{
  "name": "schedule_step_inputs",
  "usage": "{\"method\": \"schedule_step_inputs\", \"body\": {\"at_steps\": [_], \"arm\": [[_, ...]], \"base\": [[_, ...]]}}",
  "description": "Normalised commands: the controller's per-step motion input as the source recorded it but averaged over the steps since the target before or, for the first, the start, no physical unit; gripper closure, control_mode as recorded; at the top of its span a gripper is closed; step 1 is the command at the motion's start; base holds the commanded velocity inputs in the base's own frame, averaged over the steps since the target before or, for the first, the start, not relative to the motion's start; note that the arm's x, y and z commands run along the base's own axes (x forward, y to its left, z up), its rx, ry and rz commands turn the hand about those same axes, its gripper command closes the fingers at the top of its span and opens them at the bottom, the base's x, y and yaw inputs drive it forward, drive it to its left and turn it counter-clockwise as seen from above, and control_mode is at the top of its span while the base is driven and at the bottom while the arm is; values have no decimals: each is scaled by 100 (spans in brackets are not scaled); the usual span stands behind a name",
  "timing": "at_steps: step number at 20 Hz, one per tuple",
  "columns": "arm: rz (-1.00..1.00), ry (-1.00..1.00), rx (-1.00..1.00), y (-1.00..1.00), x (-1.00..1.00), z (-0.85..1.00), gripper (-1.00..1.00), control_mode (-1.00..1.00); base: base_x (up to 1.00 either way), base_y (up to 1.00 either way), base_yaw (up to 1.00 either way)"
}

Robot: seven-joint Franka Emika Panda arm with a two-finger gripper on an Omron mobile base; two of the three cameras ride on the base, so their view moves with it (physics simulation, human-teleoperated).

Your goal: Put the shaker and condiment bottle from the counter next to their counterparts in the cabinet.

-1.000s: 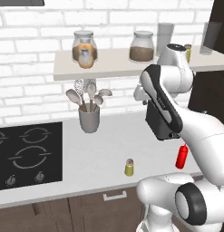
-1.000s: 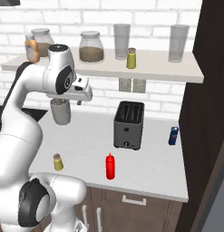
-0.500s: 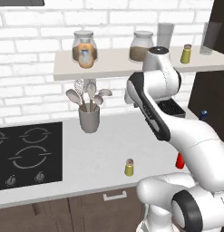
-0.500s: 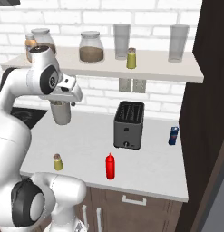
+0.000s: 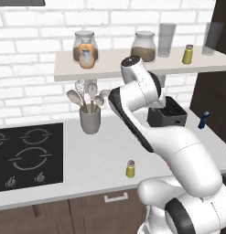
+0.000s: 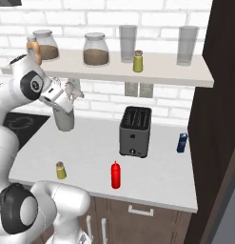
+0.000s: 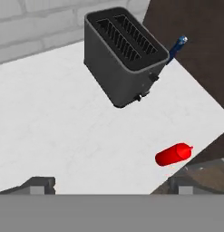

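Observation:
The red condiment bottle stands near the counter's front edge, in front of the toaster; the hand view shows the condiment bottle at lower right. The yellow-green shaker stands to its left, also the shaker by the front edge. On the beige cabinet shelf stand the twin shaker and the orange bottle. My gripper is open and empty, its fingertips wide apart. It hangs high over the counter, well apart from the red bottle.
A black toaster stands mid-counter with a small blue bottle to its right. A grey utensil holder stands by the wall, and the black stove is at the left. Jars and glasses line the shelf. A dark wall closes the right side.
The arm has swung and twisted, and the hand has moved to the left. The bottles and shakers have not moved.

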Motion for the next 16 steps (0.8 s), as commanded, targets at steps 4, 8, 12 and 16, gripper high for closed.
{"method": "schedule_step_inputs", "body": {"at_steps": [4, 8, 12, 16], "arm": [[-57, -18, -4, 21, 0, -22, -100, -100], [-55, -24, -2, 21, -17, -38, -100, -100], [-33, -36, 0, 4, -79, -63, -100, -100], [-19, -35, -1, 0, -99, -74, -100, -100]], "base": [[0, 0, 0], [0, 0, 0], [0, 0, 0], [0, 0, 0]]}}
